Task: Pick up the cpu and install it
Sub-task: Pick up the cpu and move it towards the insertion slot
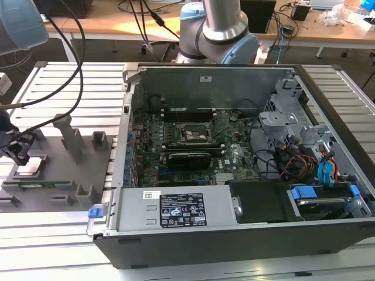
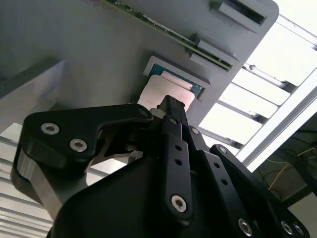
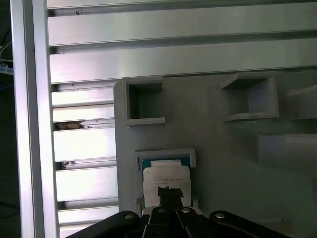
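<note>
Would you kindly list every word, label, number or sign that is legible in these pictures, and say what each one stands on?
No text is legible enough to quote.
Black label on the grey metal box inside the computer case, exterior view: print and symbols, too small to read.
White sticker above that label: too small to read.
Dark print on the cpu, first wrist view: blurred, unreadable.
</note>
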Action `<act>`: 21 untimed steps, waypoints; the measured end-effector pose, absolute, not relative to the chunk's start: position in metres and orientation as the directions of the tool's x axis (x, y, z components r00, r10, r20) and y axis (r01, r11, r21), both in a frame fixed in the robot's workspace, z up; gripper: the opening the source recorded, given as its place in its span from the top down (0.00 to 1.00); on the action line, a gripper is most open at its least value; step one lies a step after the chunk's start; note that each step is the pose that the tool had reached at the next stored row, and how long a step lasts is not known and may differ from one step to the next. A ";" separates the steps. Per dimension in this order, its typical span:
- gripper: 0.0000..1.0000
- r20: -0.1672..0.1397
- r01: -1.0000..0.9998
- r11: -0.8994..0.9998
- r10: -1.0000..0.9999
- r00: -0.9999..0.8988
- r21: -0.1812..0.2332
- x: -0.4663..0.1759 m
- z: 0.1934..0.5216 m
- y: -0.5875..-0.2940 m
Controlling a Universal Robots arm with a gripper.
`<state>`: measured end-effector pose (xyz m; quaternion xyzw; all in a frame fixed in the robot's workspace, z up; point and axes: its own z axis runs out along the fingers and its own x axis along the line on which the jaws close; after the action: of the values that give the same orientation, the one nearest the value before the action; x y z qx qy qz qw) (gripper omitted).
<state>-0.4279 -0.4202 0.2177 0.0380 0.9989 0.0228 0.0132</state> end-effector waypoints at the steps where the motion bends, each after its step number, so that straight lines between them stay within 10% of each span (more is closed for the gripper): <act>1: 0.89 -0.025 0.075 0.996 0.077 -0.997 0.047 -0.428 0.218 -0.420; 12: 0.40 -0.025 0.075 0.996 0.077 -0.997 0.047 -0.428 0.217 -0.420; 21: 0.34 -0.025 0.075 0.996 0.077 -0.997 0.047 -0.428 0.211 -0.420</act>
<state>-0.4279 -0.4202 0.2112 0.0380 0.9989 0.0228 0.0133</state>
